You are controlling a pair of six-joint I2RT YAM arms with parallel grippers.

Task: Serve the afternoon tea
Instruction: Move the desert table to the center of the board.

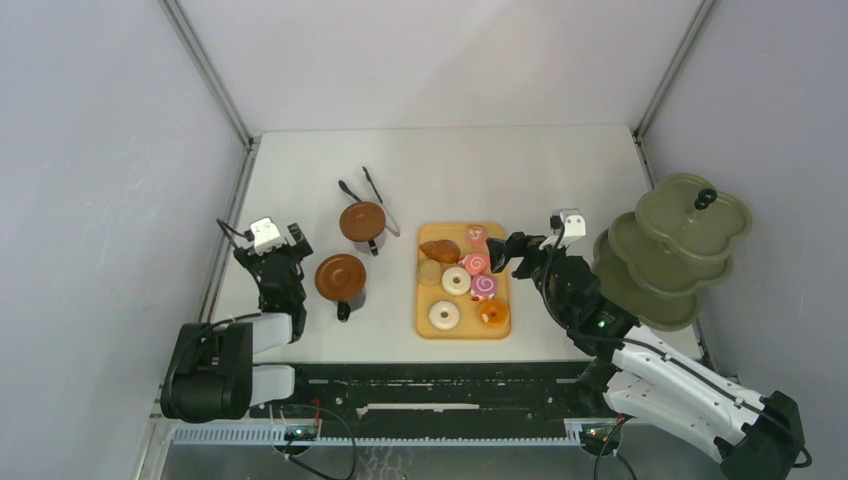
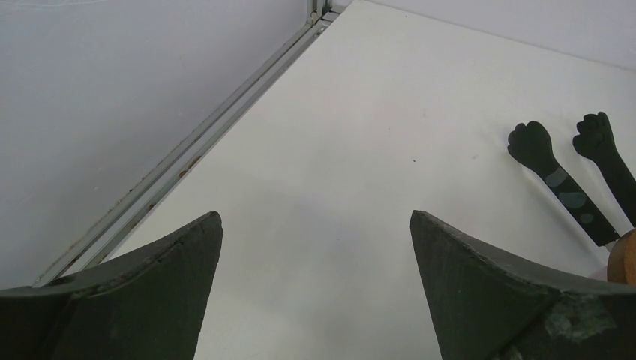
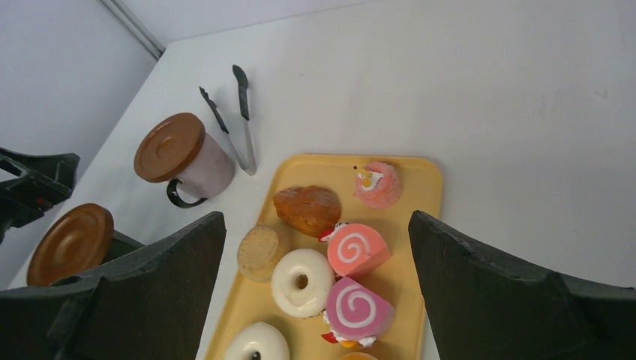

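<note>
Nothing served yet, judging by the layout. Packed close on the flat orange-yellow tray (image 1: pixel 468 330), in the middle of the desk (image 1: pixel 500 170) toward its near edge: white donuts (image 1: pixel 456 280), pink swirl cakes (image 1: pixel 476 264), a brown bun (image 1: pixel 440 250), an orange donut (image 1: pixel 493 313), probably kept together as a supply for picking one at a time. At the desk's right edge, black knob (image 1: pixel 706 198) on top and all three scalloped tiers bare, though with the lower ones partly hidden under the upper, hard to be sure: the olive-green stand (image 1: pixel 680 250), likely parked there for loading by the right arm straight from the tray beside it. Poised above the tray's right side, fingers spread wide with nothing between them: the right gripper (image 3: pixel 315 214), tilted down at the cakes, seemingly to choose a first piece. Left of the tray, two cups (image 3: pixel 214 166), each capped by a round brown saucer (image 3: pixel 169 146), perhaps stacked so for tidiness before being laid out. Just behind the far cup, lying flat: black-tipped metal tongs (image 1: pixel 375 195). Near the left edge, low over bare surface, fingers equally far apart and empty: the left gripper (image 2: pixel 315 232), not far from the near cup, well placed for the crockery. Below everything, a smooth matte white desk top; around it, pale grey panels (image 1: pixel 100 150) on three sides, aluminium posts (image 1: pixel 205 70) at the far corners, a metal channel (image 2: pixel 187 157) along the left edge, a black rail (image 1: pixel 440 380) with cabling along the near edge.
</note>
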